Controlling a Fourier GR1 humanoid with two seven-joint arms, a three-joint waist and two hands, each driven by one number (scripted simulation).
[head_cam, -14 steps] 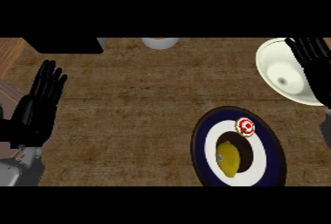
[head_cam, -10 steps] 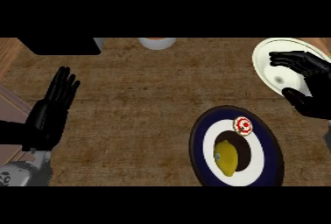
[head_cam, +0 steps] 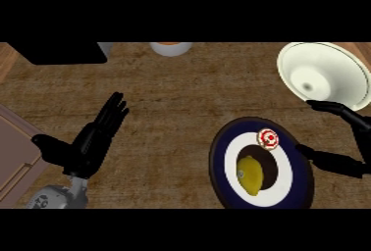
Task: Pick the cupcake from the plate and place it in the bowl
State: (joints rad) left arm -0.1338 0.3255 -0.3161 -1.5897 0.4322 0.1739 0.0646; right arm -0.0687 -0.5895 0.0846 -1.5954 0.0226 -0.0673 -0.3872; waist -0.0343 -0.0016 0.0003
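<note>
The fingers (head_cam: 334, 108) of the right hand (head_cam: 337, 162) are spread wide and only slightly bent, closed on nothing. The hand comes in from the bench's right edge, with one finger stretched toward the near rim of the bowl (head_cam: 322, 73) and the thumb reaching over the right rim of the plate (head_cam: 218, 162). The gap between thumb and finger opens toward the cupcake (head_cam: 269, 138), and neither touches it.

The cupcake, with its red and white top, sits on the far part of the plate, on the white ring just inside the dark blue rim. A lemon (head_cam: 250, 175) lies near it in the plate's dark middle, closer to the bench's near edge. The plate stands toward the near right of the bench (head_cam: 181, 112), whose top is brown and wood-grained.

The bowl is white and holds nothing. It stands by the far right corner of the bench, beyond the plate and apart from it.

The left hand (head_cam: 92, 143) rests open toward the bench's left edge, fingers straight and close together, pointing to the far edge, thumb out to the left. It holds nothing, and its grey forearm (head_cam: 54, 198) shows below it.

At the far edge stand a small white cup (head_cam: 171, 48) and, further left, a black block (head_cam: 62, 51).
</note>
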